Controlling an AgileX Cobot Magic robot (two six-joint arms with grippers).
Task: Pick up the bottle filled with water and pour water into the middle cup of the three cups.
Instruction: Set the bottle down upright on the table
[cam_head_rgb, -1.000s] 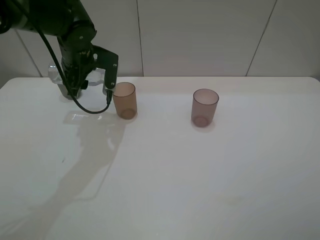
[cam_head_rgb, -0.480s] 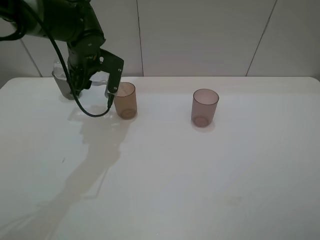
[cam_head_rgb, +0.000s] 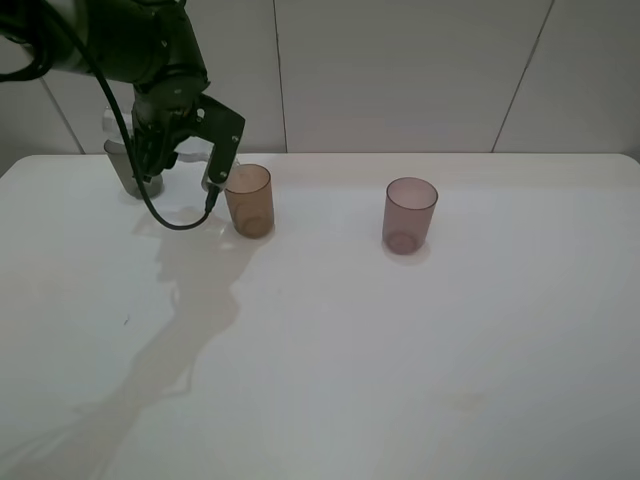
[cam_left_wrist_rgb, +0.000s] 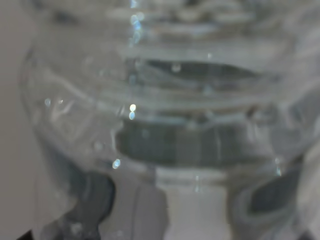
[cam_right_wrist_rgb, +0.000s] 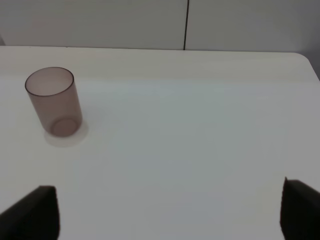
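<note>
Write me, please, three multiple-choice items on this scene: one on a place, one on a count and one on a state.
1. Where does the amber cup stand in the high view?
A. Between the grey cup and the mauve cup
B. To the right of both other cups
C. Inside another cup

2. How many cups stand on the table?
A. Two
B. Three
C. Five

3. How is the right pincer?
A. Shut on a cup
B. Shut on a spoon
C. Open, holding nothing

Answers:
1 A: the grey cup is on its left, partly behind the left arm, and the mauve cup is on its right.
2 B: one grey, one amber, one mauve.
3 C: its fingertips sit wide apart over bare table in the right wrist view.
</note>
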